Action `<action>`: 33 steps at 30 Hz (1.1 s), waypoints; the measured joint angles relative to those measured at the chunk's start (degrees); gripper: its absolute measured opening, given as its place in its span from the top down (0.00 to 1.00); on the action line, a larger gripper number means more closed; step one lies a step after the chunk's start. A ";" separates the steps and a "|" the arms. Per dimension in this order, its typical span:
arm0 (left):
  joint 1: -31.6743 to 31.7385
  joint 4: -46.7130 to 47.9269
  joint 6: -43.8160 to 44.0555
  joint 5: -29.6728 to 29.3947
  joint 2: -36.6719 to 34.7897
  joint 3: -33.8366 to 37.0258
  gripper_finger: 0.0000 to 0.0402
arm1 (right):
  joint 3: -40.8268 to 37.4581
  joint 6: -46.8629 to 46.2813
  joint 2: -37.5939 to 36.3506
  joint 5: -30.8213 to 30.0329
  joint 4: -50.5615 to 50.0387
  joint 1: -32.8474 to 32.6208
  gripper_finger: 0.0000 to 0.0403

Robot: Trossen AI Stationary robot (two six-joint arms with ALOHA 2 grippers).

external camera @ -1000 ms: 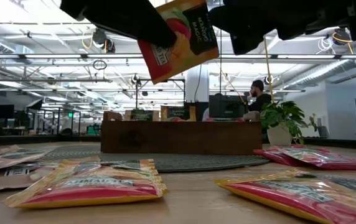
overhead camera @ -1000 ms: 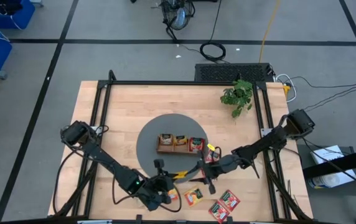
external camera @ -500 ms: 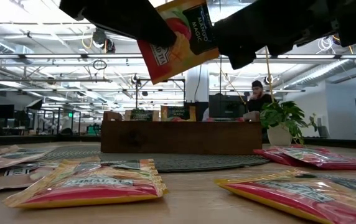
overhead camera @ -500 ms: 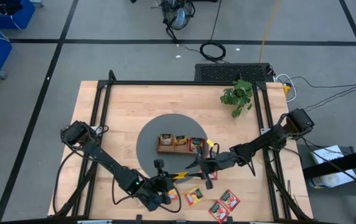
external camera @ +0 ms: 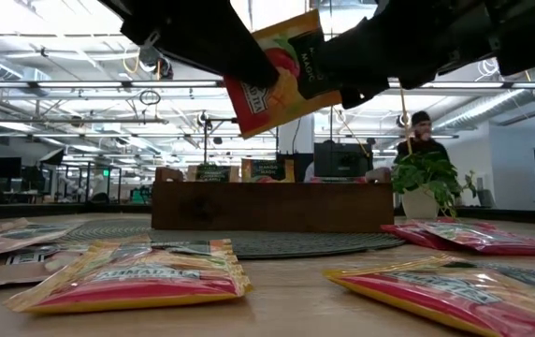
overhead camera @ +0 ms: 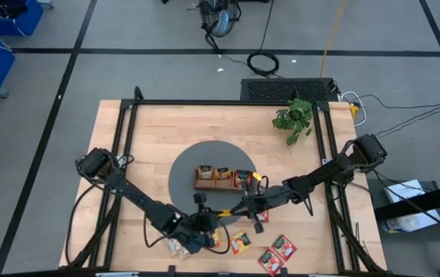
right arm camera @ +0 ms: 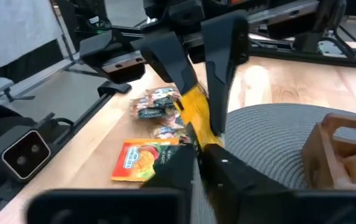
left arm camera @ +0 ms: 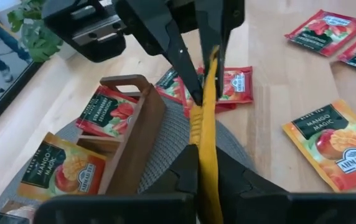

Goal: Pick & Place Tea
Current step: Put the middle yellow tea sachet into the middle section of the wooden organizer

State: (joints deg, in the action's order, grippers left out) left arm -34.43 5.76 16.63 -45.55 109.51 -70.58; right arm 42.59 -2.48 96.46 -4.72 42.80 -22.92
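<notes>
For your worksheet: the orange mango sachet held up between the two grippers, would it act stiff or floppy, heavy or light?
The mango sachet hangs flat and unbent between the left gripper and right gripper, so probably fairly stiff. It looks thin, so likely light. Its glossy skin might slip.

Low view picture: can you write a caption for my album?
Two robot claws, left claw and right claw, both pinch one mango tea sachet in the air above the wooden tray.

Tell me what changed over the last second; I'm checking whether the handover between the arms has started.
The right gripper moved in and closed its jaws on the orange mango sachet held in the air by the left gripper, so both now grip it. The person in the background shifted to the right. The wooden tray and the sachets on the table stayed put.
</notes>
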 joint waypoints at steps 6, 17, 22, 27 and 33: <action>0.72 0.01 -0.30 2.59 0.00 0.02 0.90 | 0.00 -0.47 0.07 0.36 0.06 0.74 1.00; -0.90 1.37 -2.63 4.28 -1.94 0.07 0.85 | 0.02 -2.02 -0.08 0.42 -6.07 2.24 1.00; -1.81 3.52 -2.00 3.63 -3.39 0.07 0.76 | 0.12 -2.10 -0.10 0.10 -7.14 2.26 1.00; -2.56 6.75 1.50 4.00 -3.66 0.00 0.70 | 2.90 -1.67 -0.64 -2.37 -14.66 2.19 1.00; -4.90 12.58 10.01 4.19 -3.63 0.02 0.69 | 9.99 0.00 -3.81 -7.67 -32.19 1.60 1.00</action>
State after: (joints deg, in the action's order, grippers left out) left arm -39.34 18.33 26.64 -41.36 105.89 -70.57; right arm 52.58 -2.48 92.65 -12.39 10.62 -21.32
